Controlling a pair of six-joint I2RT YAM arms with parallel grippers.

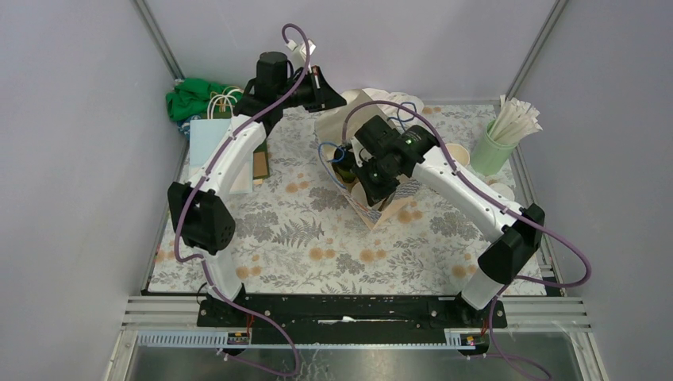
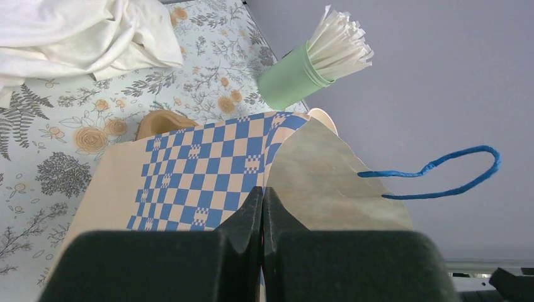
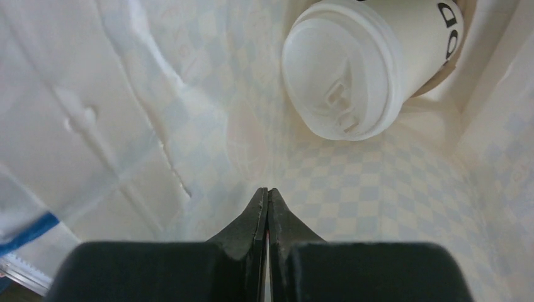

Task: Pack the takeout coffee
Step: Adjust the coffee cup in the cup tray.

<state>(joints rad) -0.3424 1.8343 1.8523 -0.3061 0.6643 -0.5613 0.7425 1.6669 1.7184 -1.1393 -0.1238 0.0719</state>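
A takeout coffee cup (image 3: 343, 69), cream with dark lettering and a white lid, lies on its side inside the blue-checked paper bag (image 1: 397, 208). My right gripper (image 3: 267, 192) is down inside that bag, shut with nothing between its fingers, a little short of the cup. At the back of the bag my left gripper (image 2: 262, 192) is shut on the bag's rim (image 2: 277, 135), holding it up. A blue cord handle (image 2: 441, 173) sticks out from the bag's mouth. More open paper cups (image 1: 459, 152) stand right of the bag.
A mint-green tumbler of white wrapped straws (image 1: 494, 147) stands at the back right. A green cloth bag (image 1: 194, 95) and a pale blue bag (image 1: 208, 143) sit at the back left. White cloth (image 2: 82, 31) lies nearby.
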